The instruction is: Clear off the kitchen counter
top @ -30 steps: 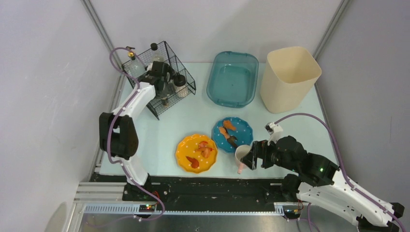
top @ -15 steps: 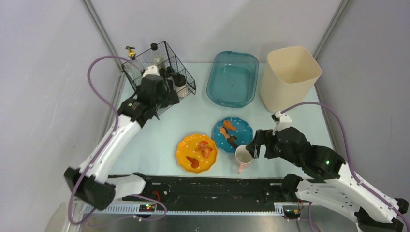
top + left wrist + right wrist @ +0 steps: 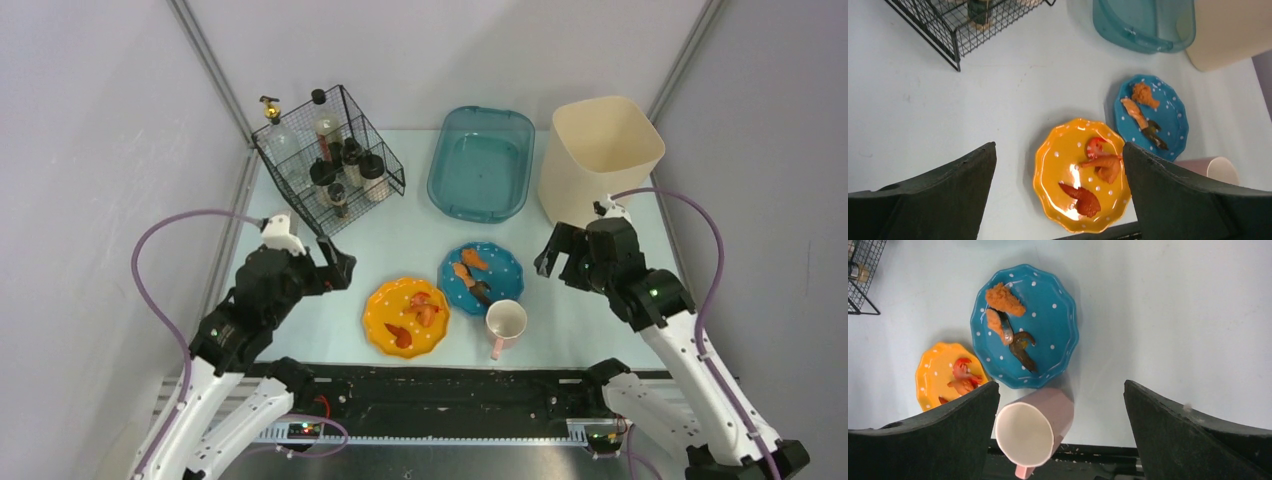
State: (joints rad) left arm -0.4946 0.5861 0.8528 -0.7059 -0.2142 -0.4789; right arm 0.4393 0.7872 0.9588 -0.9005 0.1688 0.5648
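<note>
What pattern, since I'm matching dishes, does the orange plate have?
White dots on the orange plate, clearest in left wrist view.

Wire basket [image 3: 352, 205] of bottles [image 3: 326, 130]; teal tub [image 3: 481, 162] beside cream bin [image 3: 598, 160]. Orange plate [image 3: 380, 312], blue plate [image 3: 500, 268] with food scraps [image 3: 424, 308]. Pink mug [image 3: 505, 325] just beside blue plate.

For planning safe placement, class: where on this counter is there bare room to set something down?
Bare counter: the stretch between the wire rack and the orange plate, and the strip right of the blue plate, in front of the beige bin. Crowded: both plates and the mug cluster front centre.
</note>
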